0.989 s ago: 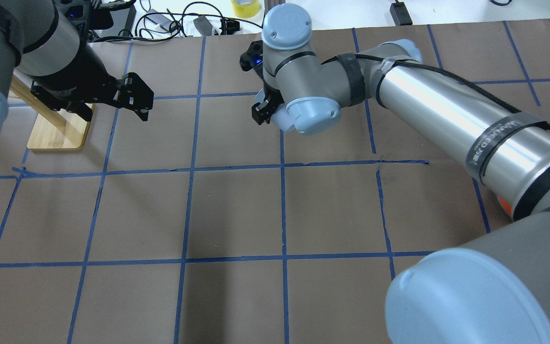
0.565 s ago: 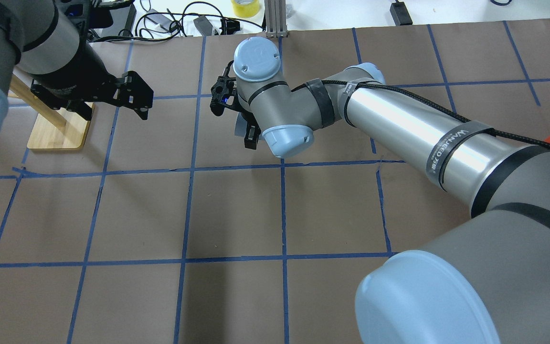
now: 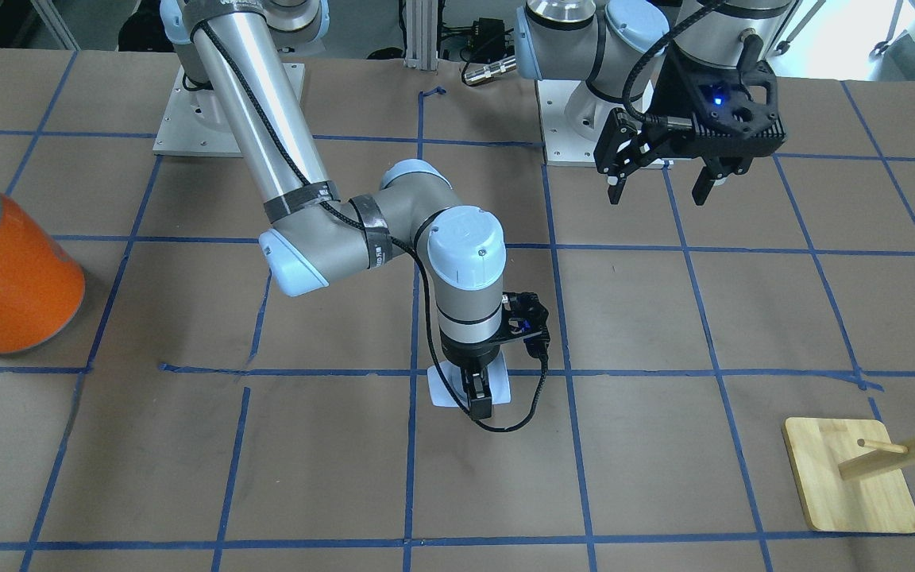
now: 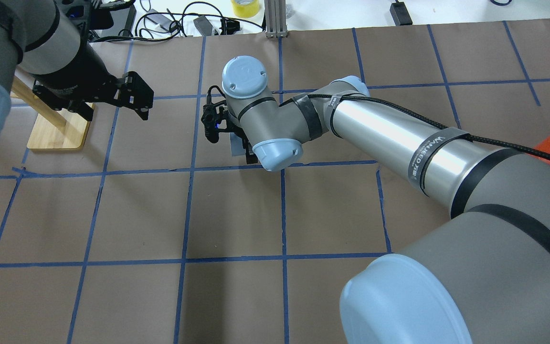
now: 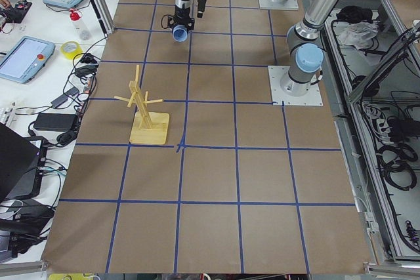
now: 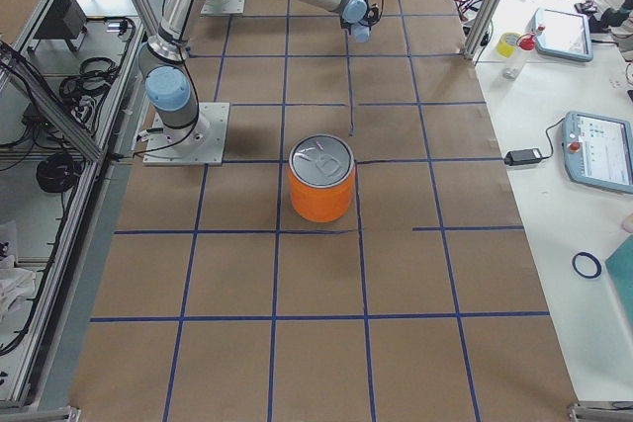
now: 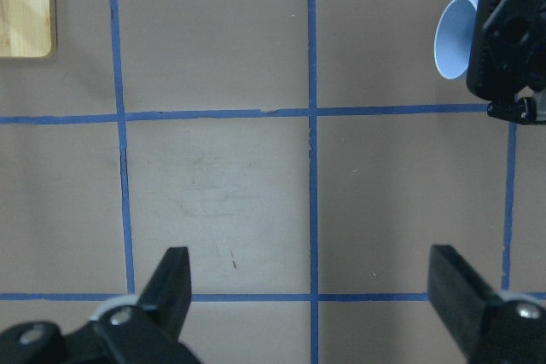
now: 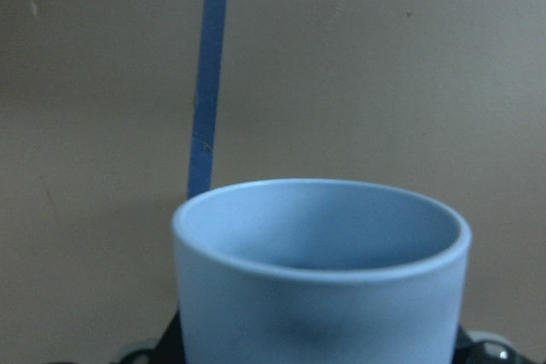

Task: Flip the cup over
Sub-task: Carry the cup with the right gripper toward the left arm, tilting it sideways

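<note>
Now, front view: right gripper (image 3: 480, 395) pinching cup (image 3: 445, 388) low over table (image 3: 664, 477); left gripper (image 3: 658, 192) spread, well apart. Left wrist: cup mouth faces sideways. Right wrist: rim in lower view. I fear the smooth taper slips on turning.

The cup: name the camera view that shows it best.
Right wrist-mounted: the cup fills the lower frame, its rim and blue-grey inside clear. The left wrist view shows only its mouth at the edge. Front-facing shows a pale, mostly hidden sliver, overhead barely any, and the side views a speck.
</note>
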You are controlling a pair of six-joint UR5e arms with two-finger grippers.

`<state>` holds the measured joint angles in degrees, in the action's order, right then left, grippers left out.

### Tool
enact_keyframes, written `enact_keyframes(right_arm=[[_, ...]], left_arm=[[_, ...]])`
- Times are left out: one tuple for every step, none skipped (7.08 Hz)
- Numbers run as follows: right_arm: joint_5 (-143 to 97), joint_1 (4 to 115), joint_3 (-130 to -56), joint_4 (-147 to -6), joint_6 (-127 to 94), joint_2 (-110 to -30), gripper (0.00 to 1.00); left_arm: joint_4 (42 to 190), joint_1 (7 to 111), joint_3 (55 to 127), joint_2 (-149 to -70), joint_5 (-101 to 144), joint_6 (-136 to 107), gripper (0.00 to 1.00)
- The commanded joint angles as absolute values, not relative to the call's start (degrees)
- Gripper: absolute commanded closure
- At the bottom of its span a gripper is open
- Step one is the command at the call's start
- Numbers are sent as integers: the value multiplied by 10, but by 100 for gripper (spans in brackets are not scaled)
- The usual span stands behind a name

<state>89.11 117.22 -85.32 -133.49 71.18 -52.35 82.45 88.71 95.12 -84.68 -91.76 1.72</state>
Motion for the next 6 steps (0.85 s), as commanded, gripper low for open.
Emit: enact_keyframes(right_arm=[[890, 1178, -857, -1336, 736, -519, 72], [888, 1179, -857, -1336, 737, -519, 65], [886, 1179, -858, -1336, 735, -519, 47], [886, 1178, -857, -1336, 733, -510, 40], [886, 1178, -856, -1336, 732, -504, 29], [887, 1178, -847, -1336, 732, -505, 23]], left_arm=[[824, 868, 954, -850, -899, 39, 0], [824, 868, 956, -854, -888, 40, 0], [817, 867, 963, -855, -889, 40, 0], [816, 867, 966, -857, -889, 41, 0], [817, 864, 961, -855, -886, 42, 0], [818, 860, 957, -860, -882, 50, 0]])
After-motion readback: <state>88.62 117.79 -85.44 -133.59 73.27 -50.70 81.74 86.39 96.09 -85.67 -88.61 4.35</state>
